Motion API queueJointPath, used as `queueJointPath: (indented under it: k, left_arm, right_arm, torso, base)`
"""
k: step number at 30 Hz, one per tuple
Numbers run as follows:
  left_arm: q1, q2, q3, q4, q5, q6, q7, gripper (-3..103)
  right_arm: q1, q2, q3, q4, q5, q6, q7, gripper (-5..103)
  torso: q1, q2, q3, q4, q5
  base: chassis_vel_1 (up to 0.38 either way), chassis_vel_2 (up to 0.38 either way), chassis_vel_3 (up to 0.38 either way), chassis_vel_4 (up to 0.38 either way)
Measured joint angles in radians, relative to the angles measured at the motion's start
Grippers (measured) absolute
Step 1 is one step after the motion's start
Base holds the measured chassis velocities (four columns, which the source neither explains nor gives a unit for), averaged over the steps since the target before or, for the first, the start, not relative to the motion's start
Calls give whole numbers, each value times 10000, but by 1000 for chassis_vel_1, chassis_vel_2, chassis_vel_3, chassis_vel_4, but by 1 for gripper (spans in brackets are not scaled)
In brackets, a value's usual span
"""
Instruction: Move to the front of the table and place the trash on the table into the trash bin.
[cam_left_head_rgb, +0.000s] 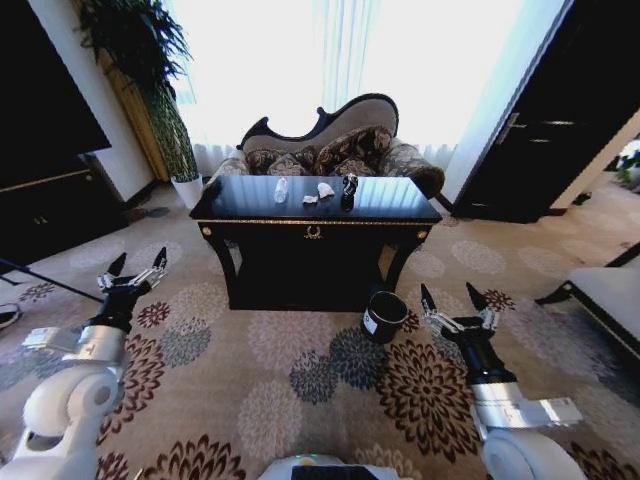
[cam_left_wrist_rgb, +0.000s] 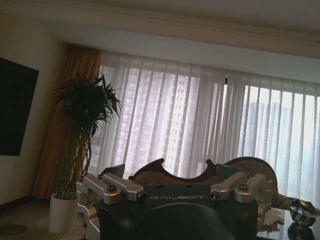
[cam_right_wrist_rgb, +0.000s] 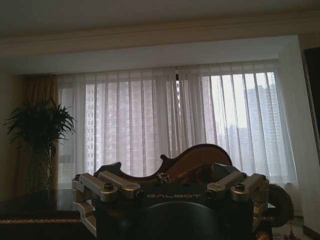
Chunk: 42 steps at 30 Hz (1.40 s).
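Trash (cam_left_head_rgb: 318, 189) lies on top of table (cam_left_head_rgb: 400, 208), near middle: white paper scraps, pale bottle-like piece, close together, beside a glass ornament. Trash bin (cam_left_head_rgb: 384, 316) stands on carpet (cam_left_head_rgb: 300, 370) in front of table, by its right front leg. Sofa (cam_left_head_rgb: 330, 145) behind table. Left gripper (cam_left_head_rgb: 134, 274) raised left of table, fingers spread wide, empty. Right gripper (cam_left_head_rgb: 455, 304) just right of trash bin, fingers wide, empty.

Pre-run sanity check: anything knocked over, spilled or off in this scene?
Only the trash scattered on the table: pale scraps, a small pale bottle-like piece. The trash bin stands upright on the carpet by the table's front right leg. Left pincer and right pincer hover open over the carpet, holding nothing.
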Motion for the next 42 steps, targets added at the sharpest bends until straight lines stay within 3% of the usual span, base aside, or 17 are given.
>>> queueJointPath:
  k: [42]
  left_arm:
    - [-20, -88, -44, -113, 69, -45, 27, 100]
  right_arm:
    - [23, 184, -135, -168, -96, 465, 137, 100]
  torso:
    - [-6, 1, -2, 0, 1]
  base:
    - [-219, 223, 218, -220]
